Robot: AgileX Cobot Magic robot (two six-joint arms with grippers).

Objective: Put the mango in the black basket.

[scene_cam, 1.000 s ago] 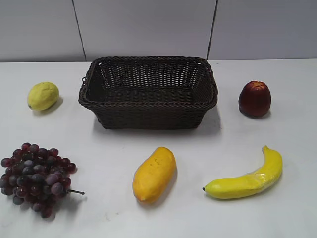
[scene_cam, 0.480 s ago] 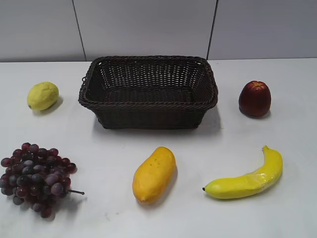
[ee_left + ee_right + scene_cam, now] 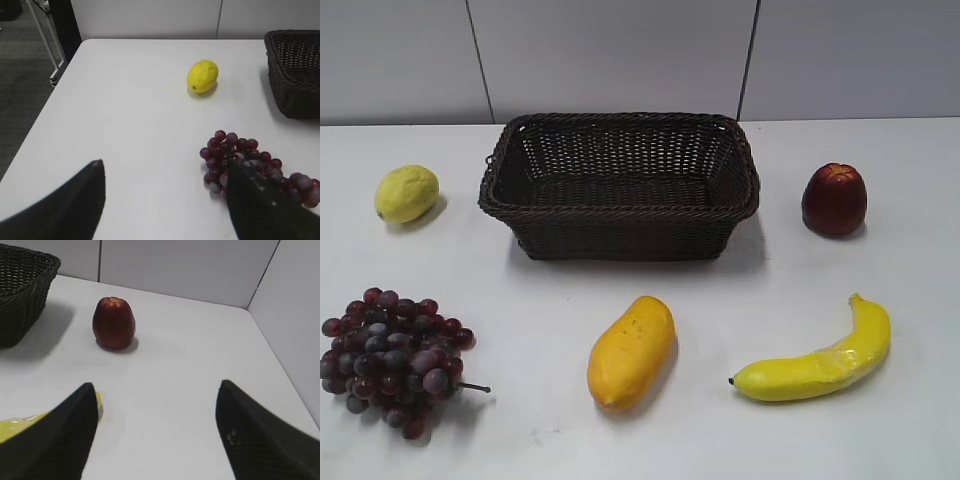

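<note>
The orange-yellow mango (image 3: pixel 631 352) lies on the white table at the front middle, tilted with one end toward the basket. The black basket (image 3: pixel 620 205) stands behind it at the table's middle and is empty; its corner shows in the left wrist view (image 3: pixel 295 75) and in the right wrist view (image 3: pixel 22 295). Neither gripper shows in the exterior view. My left gripper (image 3: pixel 165 167) is open and empty over the front left of the table. My right gripper (image 3: pixel 156 385) is open and empty over the front right. The mango is out of both wrist views.
A lemon (image 3: pixel 406 193) lies left of the basket. A bunch of dark grapes (image 3: pixel 390 357) lies at the front left, by my left gripper's right finger (image 3: pixel 250 160). A red apple (image 3: pixel 834 198) stands right of the basket. A banana (image 3: pixel 820 360) lies at the front right.
</note>
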